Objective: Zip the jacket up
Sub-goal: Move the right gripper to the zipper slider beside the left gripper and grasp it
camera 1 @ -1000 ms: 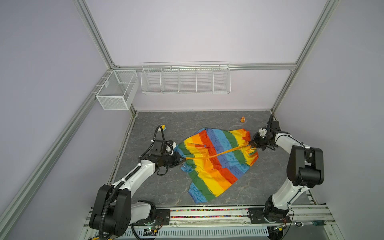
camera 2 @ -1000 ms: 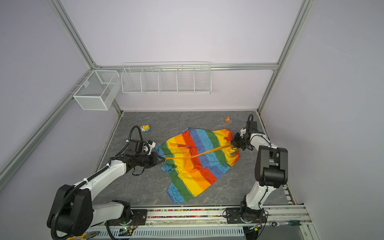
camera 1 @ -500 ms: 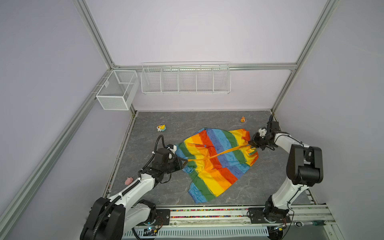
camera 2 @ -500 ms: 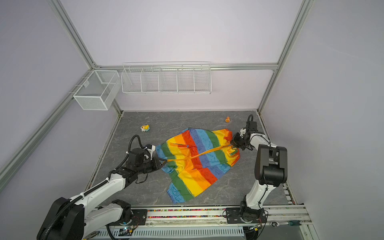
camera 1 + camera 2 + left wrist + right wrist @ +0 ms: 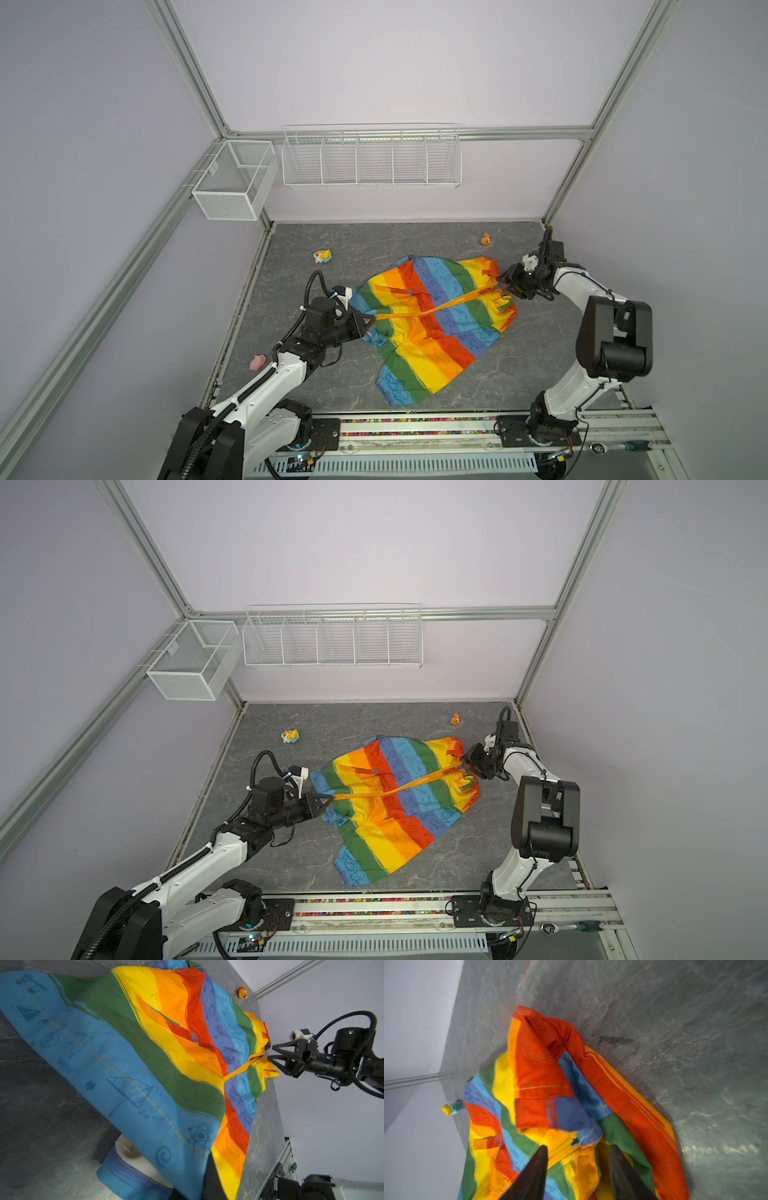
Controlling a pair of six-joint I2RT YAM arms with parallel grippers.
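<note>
1. The jacket (image 5: pixel 432 324) lies spread across the middle of the grey table (image 5: pixel 498 374). The left claw (image 5: pixel 370 321) is at the jacket's 9 o'clock edge and the right claw (image 5: pixel 506 286) at its 2 o'clock edge.
2. The left claw is clamped tight on the jacket, just where the zipper band (image 5: pixel 440 306) ends. From there the band runs straight toward the right claw.
3. The right claw stands with its jaws parted, tips at the bunched end of the jacket (touching or not, I cannot tell).
4. The cloth is thin and wrinkled, in broad rainbow stripes with faint doodles printed on them. The band is a narrow orange-yellow strip, and the table looks like veined stone.
5. A blue cuff (image 5: pixel 133 1174) with pale lining shows in the left wrist view.
6. Cloth covers most of the left claw's fingers, I cannot make out the zipper slider, and the right wrist view is blurred.
</note>
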